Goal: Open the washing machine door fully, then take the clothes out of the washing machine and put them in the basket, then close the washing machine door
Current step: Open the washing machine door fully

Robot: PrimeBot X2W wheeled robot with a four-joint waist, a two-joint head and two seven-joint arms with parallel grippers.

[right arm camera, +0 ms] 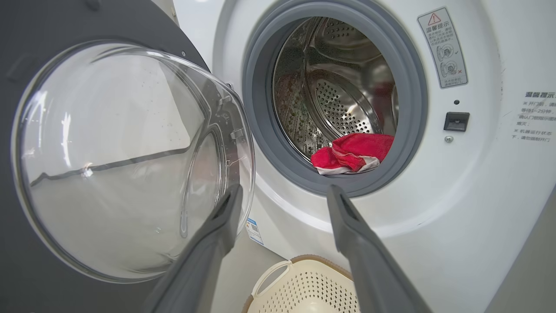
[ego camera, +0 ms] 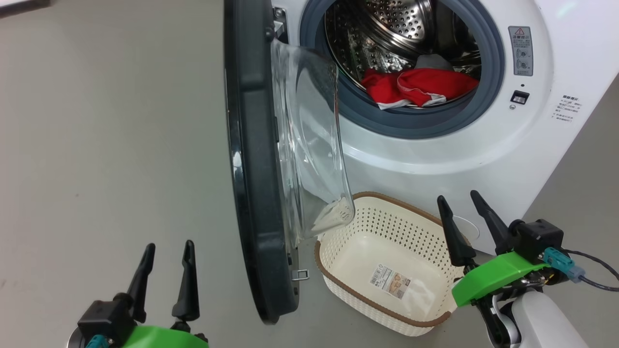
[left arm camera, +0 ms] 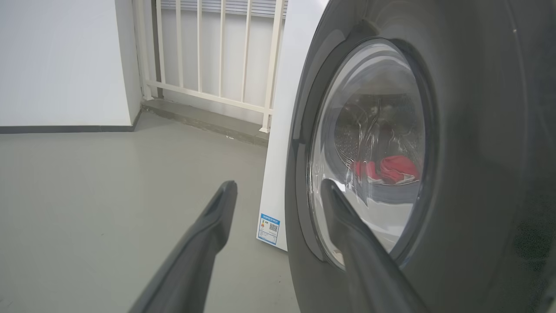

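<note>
The washing machine (ego camera: 546,145) stands white at the top right, its door (ego camera: 254,159) swung out edge-on toward me, glass bowl (ego camera: 309,145) facing the drum. Red clothes (ego camera: 420,87) with white trim lie at the drum's front lip, with a grey-white piece behind them; the clothes (right arm camera: 352,153) also show in the right wrist view. The cream basket (ego camera: 338,270) sits empty on the floor below the opening. My left gripper (ego camera: 167,278) is open, left of the door's outer face (left arm camera: 478,174). My right gripper (ego camera: 464,217) is open above the basket's right rim, holding nothing.
Grey floor (ego camera: 106,145) spreads to the left of the door. In the left wrist view a white wall (left arm camera: 56,61) and a white railing (left arm camera: 208,52) stand behind the machine's side. A dark cable (ego camera: 595,270) trails from my right wrist.
</note>
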